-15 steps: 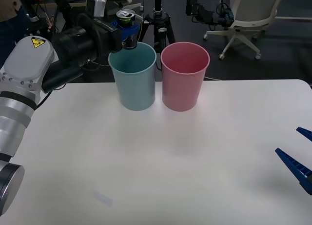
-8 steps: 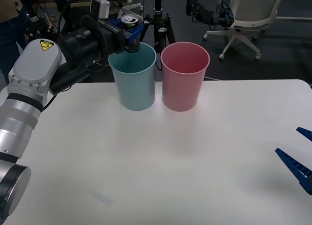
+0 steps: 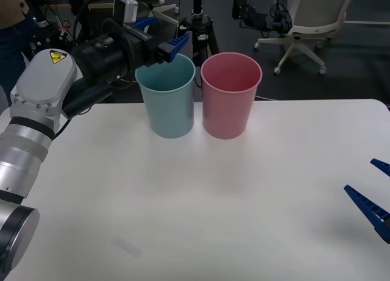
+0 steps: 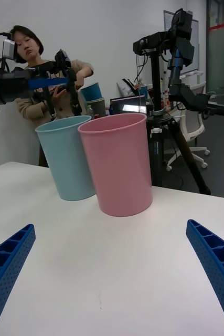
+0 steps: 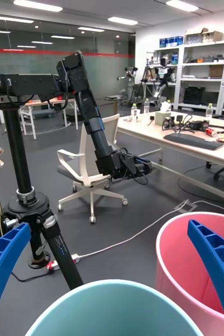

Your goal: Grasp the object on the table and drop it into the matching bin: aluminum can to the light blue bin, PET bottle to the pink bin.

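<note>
The left gripper [image 3: 159,36] hangs just above the rim of the light blue bin [image 3: 166,101], its ribbed blue fingers [image 3: 172,47] spread wide with nothing between them. That bin is smooth plastic, round and tapering, standing upright on the white table [image 3: 213,195] and just beside the same-shaped pink bin [image 3: 230,95]. Where the can lies cannot be told. The right gripper [image 3: 373,199] hovers well above the table near its right edge, also wide apart. A black tripod [image 3: 196,25] stands behind the bins.

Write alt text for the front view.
The left hand hangs open above the light blue bin, which stands just beside the pink bin at the white table's far edge. The right hand, also open, hovers well above the table at its right edge.
</note>
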Action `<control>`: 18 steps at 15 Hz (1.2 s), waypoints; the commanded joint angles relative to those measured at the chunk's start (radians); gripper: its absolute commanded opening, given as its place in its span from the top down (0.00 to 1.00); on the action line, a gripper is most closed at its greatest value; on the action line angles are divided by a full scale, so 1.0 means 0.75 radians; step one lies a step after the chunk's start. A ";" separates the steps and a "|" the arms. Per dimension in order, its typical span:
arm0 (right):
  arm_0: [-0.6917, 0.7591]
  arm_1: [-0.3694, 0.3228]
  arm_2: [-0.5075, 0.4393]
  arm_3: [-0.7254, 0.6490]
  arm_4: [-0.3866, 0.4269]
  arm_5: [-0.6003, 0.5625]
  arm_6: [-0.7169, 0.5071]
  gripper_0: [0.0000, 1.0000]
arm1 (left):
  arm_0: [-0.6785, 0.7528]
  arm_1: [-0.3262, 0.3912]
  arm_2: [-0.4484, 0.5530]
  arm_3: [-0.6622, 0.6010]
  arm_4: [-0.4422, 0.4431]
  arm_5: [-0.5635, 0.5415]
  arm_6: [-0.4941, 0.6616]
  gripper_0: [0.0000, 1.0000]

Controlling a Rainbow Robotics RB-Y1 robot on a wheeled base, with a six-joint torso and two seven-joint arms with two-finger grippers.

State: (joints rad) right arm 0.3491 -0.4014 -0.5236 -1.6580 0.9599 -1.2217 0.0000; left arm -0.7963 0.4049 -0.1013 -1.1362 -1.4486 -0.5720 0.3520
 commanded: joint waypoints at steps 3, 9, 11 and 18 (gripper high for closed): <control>0.000 0.000 0.000 0.000 0.000 0.000 0.000 0.00 | 0.002 0.008 0.000 0.001 0.042 -0.021 -0.023 0.00; 0.000 0.000 0.000 0.000 0.000 0.000 0.000 0.00 | 0.080 0.127 0.000 -0.058 0.234 -0.139 -0.136 0.00; 0.000 0.000 0.000 0.000 0.000 0.000 0.000 0.00 | 0.170 0.180 0.000 -0.170 0.281 -0.139 -0.128 0.00; 0.000 0.000 0.000 0.000 0.000 0.000 0.000 0.00 | 0.516 0.456 0.002 -0.467 0.633 -0.139 -0.189 0.00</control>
State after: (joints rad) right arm 0.3490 -0.4014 -0.5236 -1.6581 0.9599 -1.2217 0.0000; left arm -0.4360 0.7258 -0.1001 -1.4692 -1.0030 -0.6763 0.2187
